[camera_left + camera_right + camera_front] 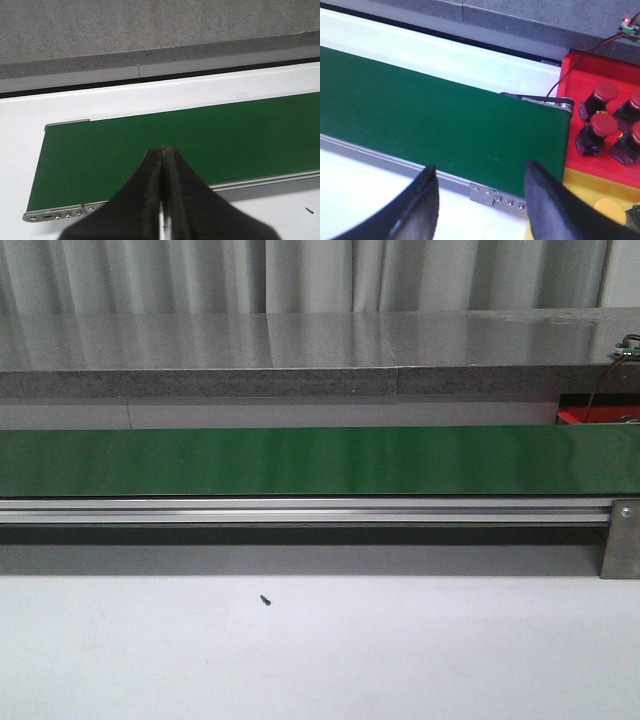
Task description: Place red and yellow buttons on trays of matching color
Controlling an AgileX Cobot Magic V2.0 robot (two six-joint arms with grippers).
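Note:
Several red buttons (604, 125), red caps on black bodies, stand on the red tray (580, 67) just past the end of the green belt (445, 115). A yellow tray (580, 189) adjoins the red one. On it lies a round yellow-orange shape (607, 207), which may be a yellow button; I cannot tell. My right gripper (480, 172) is open and empty, over the belt's near rail beside the trays. My left gripper (164, 148) is shut with nothing in it, over the other end of the belt (200, 140). In the front view only a corner of the red tray (585, 417) shows, and neither gripper.
The green belt (320, 460) runs across the table on an aluminium rail (300, 511). Behind it is a raised grey stone counter (300, 350). A small circuit board (630, 25) with wires sits on the counter above the red tray. A tiny black screw (265, 600) lies on the white table.

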